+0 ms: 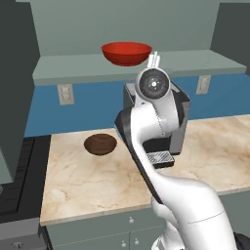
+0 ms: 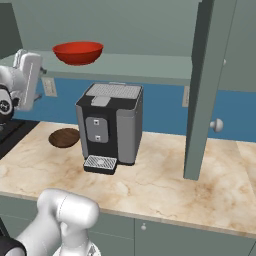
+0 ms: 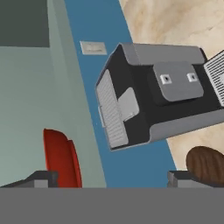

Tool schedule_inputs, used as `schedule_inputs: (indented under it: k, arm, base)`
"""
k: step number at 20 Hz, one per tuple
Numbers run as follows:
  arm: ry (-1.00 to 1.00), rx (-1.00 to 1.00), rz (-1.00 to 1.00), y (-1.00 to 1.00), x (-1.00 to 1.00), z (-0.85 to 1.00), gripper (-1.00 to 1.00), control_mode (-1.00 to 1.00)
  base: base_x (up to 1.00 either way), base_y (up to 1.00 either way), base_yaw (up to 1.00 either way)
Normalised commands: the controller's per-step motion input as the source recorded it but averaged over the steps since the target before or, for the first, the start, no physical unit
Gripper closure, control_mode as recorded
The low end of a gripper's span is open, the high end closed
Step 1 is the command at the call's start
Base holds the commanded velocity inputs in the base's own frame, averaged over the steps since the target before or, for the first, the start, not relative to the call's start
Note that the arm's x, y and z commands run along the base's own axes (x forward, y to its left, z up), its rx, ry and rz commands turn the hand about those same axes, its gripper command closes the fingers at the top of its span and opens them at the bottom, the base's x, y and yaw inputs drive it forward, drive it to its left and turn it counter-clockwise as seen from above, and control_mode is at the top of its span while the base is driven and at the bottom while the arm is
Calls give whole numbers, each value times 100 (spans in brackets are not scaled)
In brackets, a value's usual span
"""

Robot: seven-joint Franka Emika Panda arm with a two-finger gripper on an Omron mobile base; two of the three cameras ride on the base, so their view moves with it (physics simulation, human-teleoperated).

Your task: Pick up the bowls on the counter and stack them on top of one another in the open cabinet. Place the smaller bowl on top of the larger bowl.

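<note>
with the red bowl [image 1: 126, 52] set on the cabinet shelf [image 1: 73, 66], the spread, empty end effector [image 3: 112, 178] should next descend to the brown bowl [image 1: 100, 144] on the surface [image 1: 88, 185].

A rendered home kitchen. A beige marble-patterned counter [image 1: 93, 183] tops grey-green drawer fronts [image 1: 105, 229] with small round knobs. On it stands a black and grey coffee machine [image 2: 111, 127] with a drip grille. Behind runs a blue backsplash [image 2: 162, 107] with wall sockets [image 1: 65, 94], and above it a grey-green open cabinet shelf [image 2: 145, 67]. A dark stovetop [image 1: 22, 176] adjoins the counter's end.
</note>
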Motion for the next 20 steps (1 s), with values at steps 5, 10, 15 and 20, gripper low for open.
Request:
schedule_inputs:
  k: [5, 10, 15, 20]
  arm:
    - [2, 0, -2, 12, -57, -30, -100, -100]
    - [7, 0, 0, 7, -39, -38, -100, -100]
    - [8, 2, 0, 2, -25, -43, -100, -100]
    - [7, 2, 2, 10, -4, -55, -100, -100]
  base:
    - [0, 0, 0]
    - [0, 0, 0]
    - [0, 0, 0]
    - [0, 0, 0]
